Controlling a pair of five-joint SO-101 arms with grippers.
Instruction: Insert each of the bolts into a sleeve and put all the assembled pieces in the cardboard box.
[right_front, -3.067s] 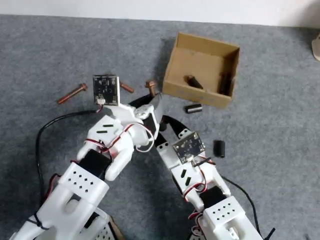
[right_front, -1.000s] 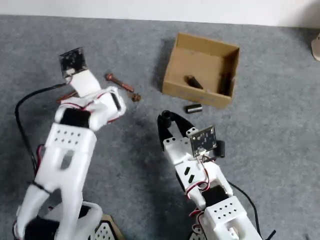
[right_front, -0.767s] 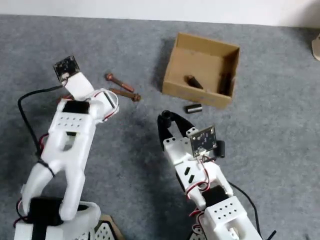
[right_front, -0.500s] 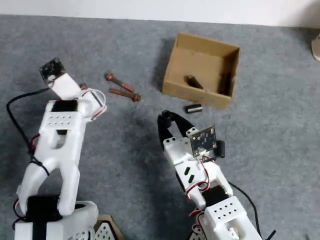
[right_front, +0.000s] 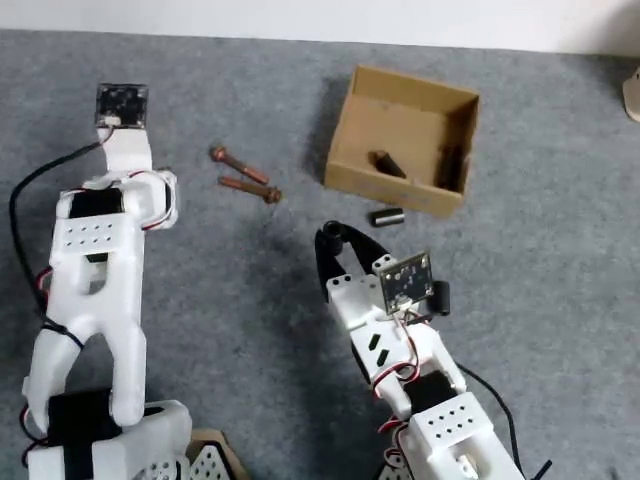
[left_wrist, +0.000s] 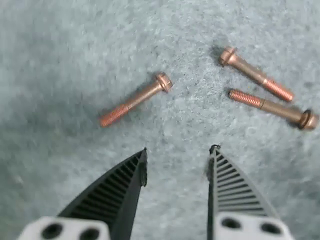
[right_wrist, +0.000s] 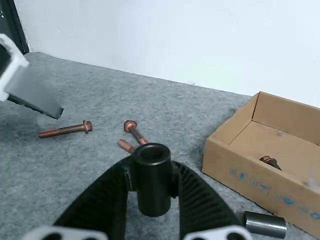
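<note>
the left pincer hangs over the grey counter. its two black fingers are wide apart and there is nothing between them. three copper bolts lie flat on the counter past its tips. the first bolt lies alone. the second bolt and the third bolt lie close side by side, with their heads pointing opposite ways. in the high view these two are between the left arm and the cardboard box.

the right pincer is closed on a black sleeve. the sleeve stands upright in its grip, with the open hole on top. this pincer is near the front wall of the cardboard box, not over it.

a loose sleeve lies on its side on the counter, just beside the front wall of the box. one more sleeve sits on the counter right next to the right arm, partly hidden by it.

two dark pieces are inside the box. one piece lies near the middle of the box floor, and the right wrist view shows a copper bolt head on it. the other piece is by the side wall.
</note>
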